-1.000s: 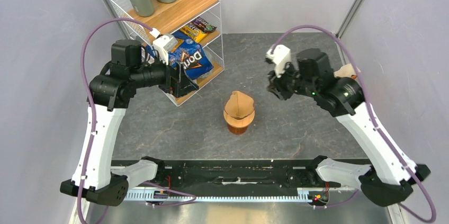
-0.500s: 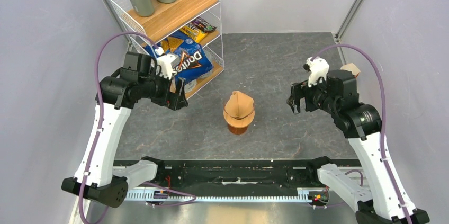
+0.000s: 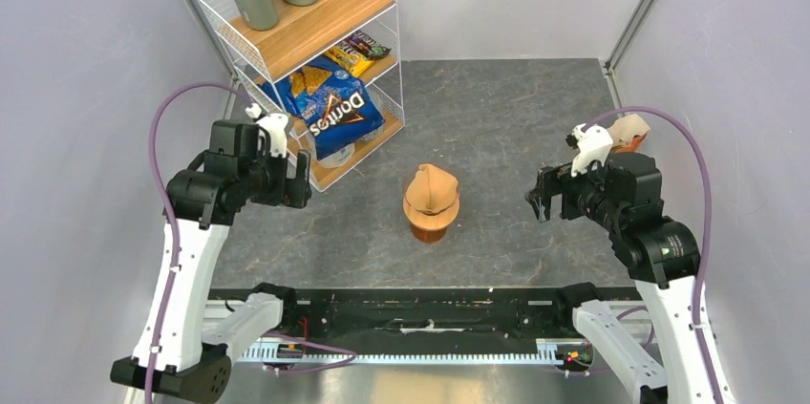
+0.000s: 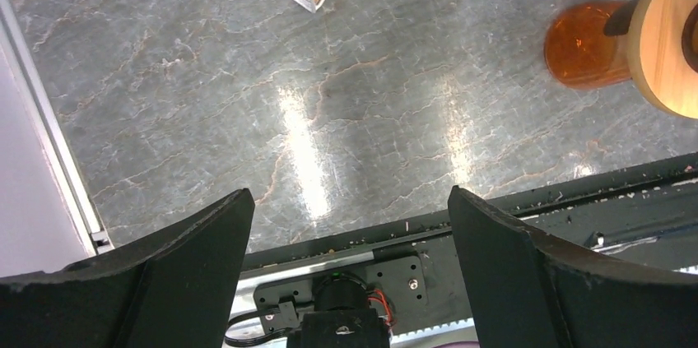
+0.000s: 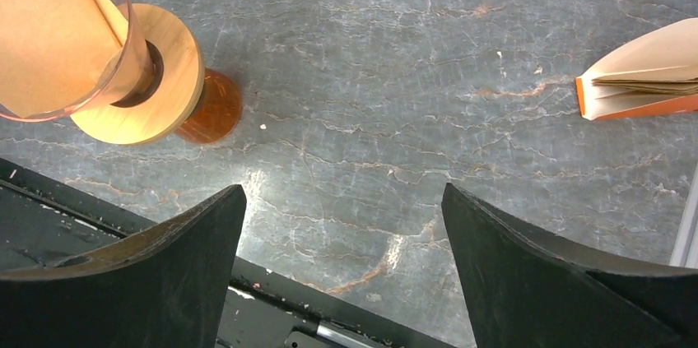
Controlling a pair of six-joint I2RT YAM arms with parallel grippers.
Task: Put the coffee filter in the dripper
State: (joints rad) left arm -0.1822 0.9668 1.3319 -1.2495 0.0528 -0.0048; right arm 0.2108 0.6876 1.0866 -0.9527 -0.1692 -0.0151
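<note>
**A:** The right gripper [image 3: 540, 202] stands wide with nothing between its fingers. The left gripper [image 3: 294, 180] is spread and empty too.

**B:** And the coffee filter [image 5: 49, 35]?

**A:** Ahead of the right gripper and off to its left, well apart from it. It sits inside the dripper [image 5: 125, 50], which rests on the wooden ring [image 5: 177, 76] over the amber beaker [image 5: 216, 109]. From the left gripper it lies ahead and to the right.

**B:** So the task looks done. And if it needs reseating?

**A:** It is thin paper, so light, limp and easy to crease. I would pinch the top edge gently where it rises above the dripper's rim, near the folded seam. A hard nudge could topple the stack.
</note>
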